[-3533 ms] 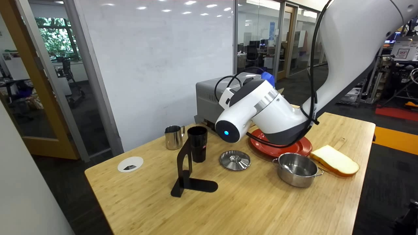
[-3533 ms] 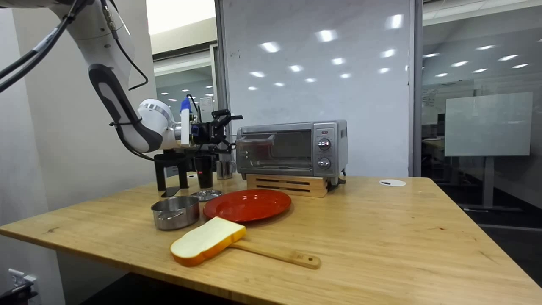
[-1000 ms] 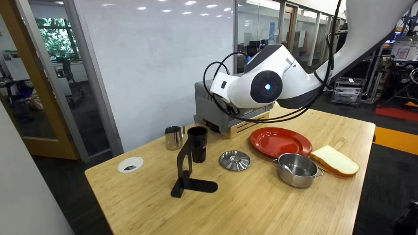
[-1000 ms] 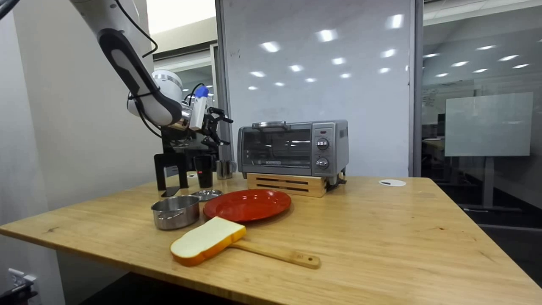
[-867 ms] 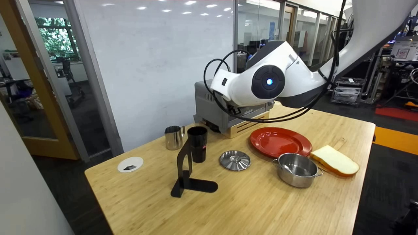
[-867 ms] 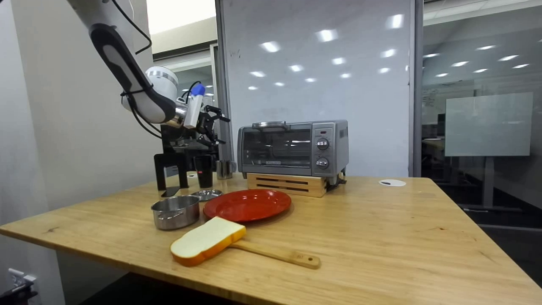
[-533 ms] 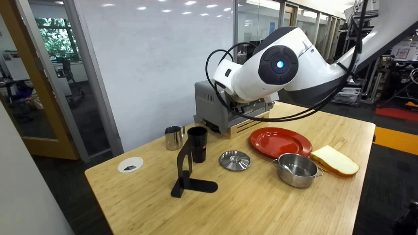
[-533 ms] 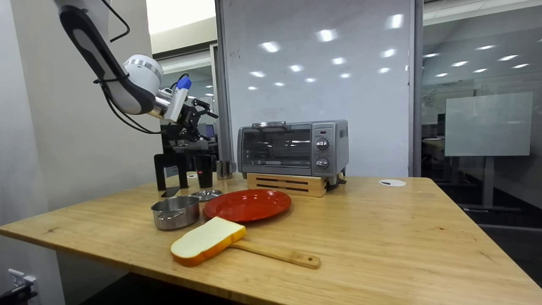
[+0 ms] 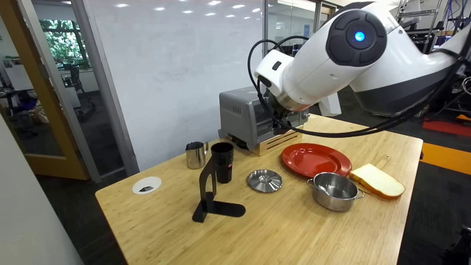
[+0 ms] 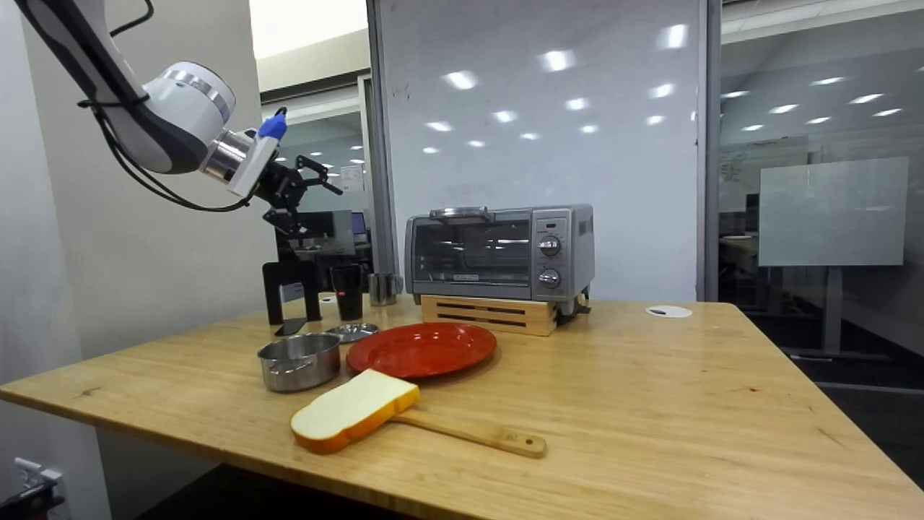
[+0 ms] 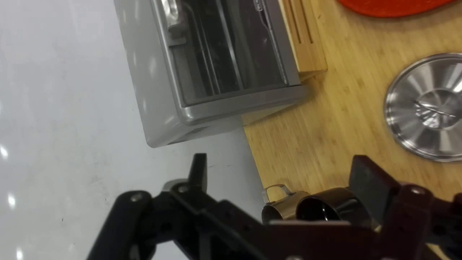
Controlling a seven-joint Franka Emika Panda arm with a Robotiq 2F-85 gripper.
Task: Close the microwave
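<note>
Silver microwave [image 10: 501,251], rods [image 11: 230,45] behind closed door [image 10: 462,258], steel pot [image 10: 299,364]

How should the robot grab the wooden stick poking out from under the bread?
Probably by the bare end of the wooden stick, coming from above, fingers on its two long sides: it is narrow and lies low, while the bread covers another part.

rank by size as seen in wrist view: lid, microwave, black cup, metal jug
1. Microwave, cut off at top
2. Lid, cut off at right
3. Black cup and metal jug: both partly hidden, order unsure
</note>
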